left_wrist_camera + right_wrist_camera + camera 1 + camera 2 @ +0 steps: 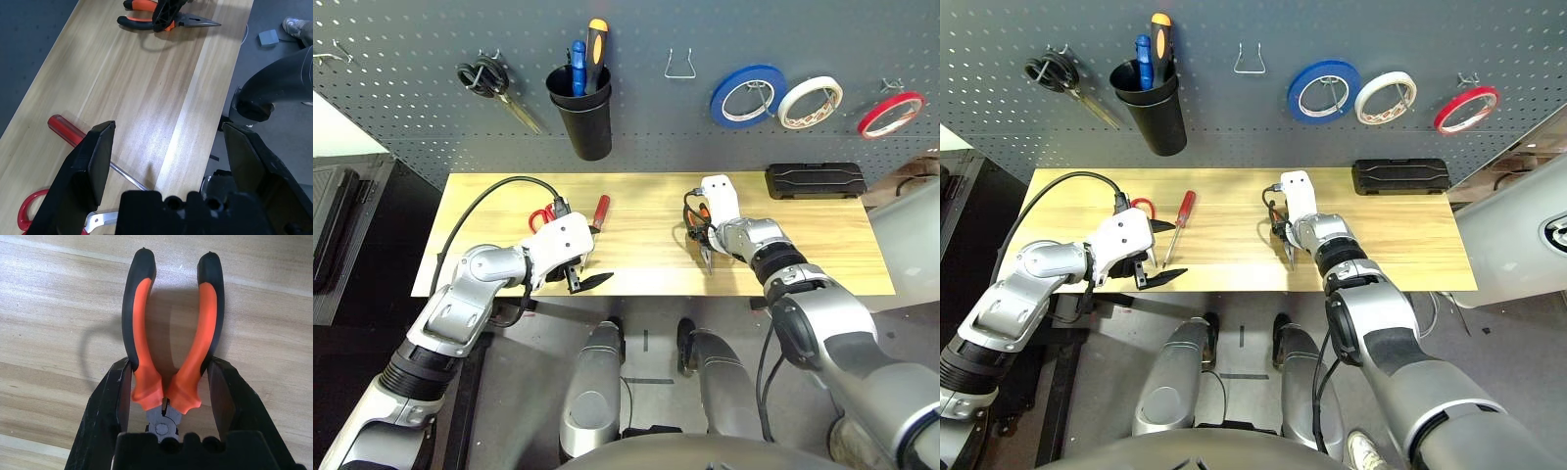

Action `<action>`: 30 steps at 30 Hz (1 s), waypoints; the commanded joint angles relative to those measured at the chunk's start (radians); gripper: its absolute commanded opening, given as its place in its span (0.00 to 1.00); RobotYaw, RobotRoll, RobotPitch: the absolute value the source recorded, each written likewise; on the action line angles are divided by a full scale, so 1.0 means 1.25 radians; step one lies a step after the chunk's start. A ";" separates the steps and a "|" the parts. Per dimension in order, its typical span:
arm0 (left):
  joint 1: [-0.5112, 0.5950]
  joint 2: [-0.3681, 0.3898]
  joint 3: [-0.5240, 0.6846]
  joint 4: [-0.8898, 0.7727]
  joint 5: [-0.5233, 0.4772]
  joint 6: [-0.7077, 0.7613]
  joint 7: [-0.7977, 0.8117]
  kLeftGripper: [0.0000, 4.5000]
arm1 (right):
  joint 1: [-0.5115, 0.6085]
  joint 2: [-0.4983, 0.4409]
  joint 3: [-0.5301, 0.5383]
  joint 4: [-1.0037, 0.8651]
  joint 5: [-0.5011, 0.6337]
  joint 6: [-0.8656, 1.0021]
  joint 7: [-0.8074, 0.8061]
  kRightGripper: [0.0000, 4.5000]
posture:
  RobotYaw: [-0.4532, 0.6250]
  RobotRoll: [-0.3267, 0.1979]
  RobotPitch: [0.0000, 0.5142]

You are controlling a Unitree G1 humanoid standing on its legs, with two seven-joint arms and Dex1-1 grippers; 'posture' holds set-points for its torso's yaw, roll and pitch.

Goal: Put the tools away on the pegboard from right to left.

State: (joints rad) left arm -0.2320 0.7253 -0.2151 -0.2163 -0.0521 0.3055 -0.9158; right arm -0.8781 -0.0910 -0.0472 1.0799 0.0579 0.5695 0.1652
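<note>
1. Your right tool (168,382) straddles the orange-and-black-handled pliers (171,328), fingers touching both handles near the pivot.
2. The pliers lie flat mid-tabletop (822,245), handles spread toward the pegboard (636,117).
3. Your left tool (166,161) stands wide above the red-handled screwdriver (66,128).

Head stereo pair looks down over table (646,211) toward pegboard (646,127); wrist cameras close above tabletop.

A light wooden table (822,250) stands against a dark grey wall. Below its near edge lies dark grey floor (646,343). A black cabinet (337,230) sits left of the table, light glancing off the tabletop.
</note>
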 commanded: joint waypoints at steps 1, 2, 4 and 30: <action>0.012 -0.023 0.023 -0.001 -0.034 -0.019 0.002 1.00 | 0.062 -0.018 0.029 -0.063 -0.020 -0.029 0.040 0.55 | 0.75 0.62 0.60; 0.015 -0.031 0.035 -0.006 -0.048 -0.022 0.004 1.00 | 0.077 -0.026 0.039 -0.097 -0.025 -0.038 0.053 0.55 | 0.75 0.62 0.60; 0.020 -0.042 0.051 -0.013 -0.065 -0.029 0.003 1.00 | 0.103 -0.037 0.048 -0.150 -0.028 -0.042 0.069 0.55 | 0.75 0.62 0.60; -0.044 -0.186 0.274 -0.188 -0.410 0.031 0.156 1.00 | 0.396 -0.191 0.084 -0.603 -0.075 -0.354 0.159 0.55 | 0.75 0.62 0.52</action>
State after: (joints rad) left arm -0.2834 0.4928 0.1193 -0.4187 -0.5375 0.3324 -0.7334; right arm -0.4036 -0.3213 0.0656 0.3516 -0.0361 0.1600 0.3579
